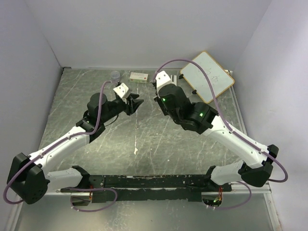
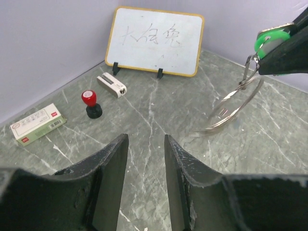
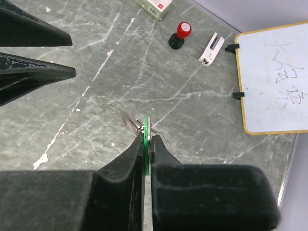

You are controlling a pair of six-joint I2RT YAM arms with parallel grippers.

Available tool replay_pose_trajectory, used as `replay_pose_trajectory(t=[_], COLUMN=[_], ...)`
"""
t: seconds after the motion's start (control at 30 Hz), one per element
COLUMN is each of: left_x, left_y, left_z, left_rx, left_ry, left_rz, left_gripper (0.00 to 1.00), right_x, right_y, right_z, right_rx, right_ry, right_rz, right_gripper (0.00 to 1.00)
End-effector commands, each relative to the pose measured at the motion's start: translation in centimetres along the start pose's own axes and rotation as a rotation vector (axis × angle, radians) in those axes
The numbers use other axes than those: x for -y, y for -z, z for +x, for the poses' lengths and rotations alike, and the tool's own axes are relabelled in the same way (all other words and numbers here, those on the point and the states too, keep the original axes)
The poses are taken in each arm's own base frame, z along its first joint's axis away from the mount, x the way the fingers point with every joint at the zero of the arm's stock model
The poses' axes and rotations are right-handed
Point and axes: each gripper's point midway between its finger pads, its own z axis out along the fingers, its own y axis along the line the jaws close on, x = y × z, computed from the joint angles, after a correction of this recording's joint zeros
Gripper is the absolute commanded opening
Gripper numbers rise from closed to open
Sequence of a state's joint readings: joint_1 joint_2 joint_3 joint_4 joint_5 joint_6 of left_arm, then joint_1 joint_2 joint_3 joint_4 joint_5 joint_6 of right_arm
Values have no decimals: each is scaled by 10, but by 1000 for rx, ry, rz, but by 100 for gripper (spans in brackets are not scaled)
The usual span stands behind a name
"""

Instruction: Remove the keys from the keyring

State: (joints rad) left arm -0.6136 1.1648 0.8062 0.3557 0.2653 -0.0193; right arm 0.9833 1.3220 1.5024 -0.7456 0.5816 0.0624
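My right gripper (image 3: 147,136) is shut on the green-headed key (image 3: 146,122), gripped edge-on and held above the table. In the left wrist view the same key (image 2: 268,37) sits in the right fingers at the upper right. The thin silver keyring (image 2: 236,103) hangs below it, its lower edge well clear of the table. In the right wrist view the ring (image 3: 131,121) is a blur just past the fingertips. My left gripper (image 2: 146,147) is open and empty, facing the ring from a short distance (image 1: 135,103). The blue-headed key is not visible.
A whiteboard (image 1: 208,76) stands at the back right. A red-and-black knob (image 2: 91,104), a small white clip-like piece (image 2: 111,85) and a white-and-green box (image 2: 37,124) lie near the back wall. A clear cup (image 1: 115,75) is at the back left.
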Motion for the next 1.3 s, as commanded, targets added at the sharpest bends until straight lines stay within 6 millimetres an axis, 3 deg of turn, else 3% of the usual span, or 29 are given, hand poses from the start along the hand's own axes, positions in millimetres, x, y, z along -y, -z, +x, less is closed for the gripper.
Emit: replay_pose_trajectory(t=[0.0,0.5,0.73,0.83,1.1,1.27], left_x=[16,56,72,79,92,88], left_y=[5,13,19,22,27,22], left_z=[-23,-39,-29,-27,-31,-27], left_rx=[83,200,233,266,352,362], left_ry=[-10,17,-23,-39,-66,-64], left_rz=[73,294,392,431,518,499], left_gripper=[47,53,55,63,68,68], right_x=[-2,-12,-15,-18,-20,-22], right_y=[12,14,15,15,17,18], right_z=[-7,-6,-10,-9,-6,-4], right_rx=[-13,-56,-66,-69,-80,-94], right_ry=[34,124,143,153,172,191], right_rz=[-34,7,11,3,-1,-5], right_gripper=[0,0,0,0,0,0])
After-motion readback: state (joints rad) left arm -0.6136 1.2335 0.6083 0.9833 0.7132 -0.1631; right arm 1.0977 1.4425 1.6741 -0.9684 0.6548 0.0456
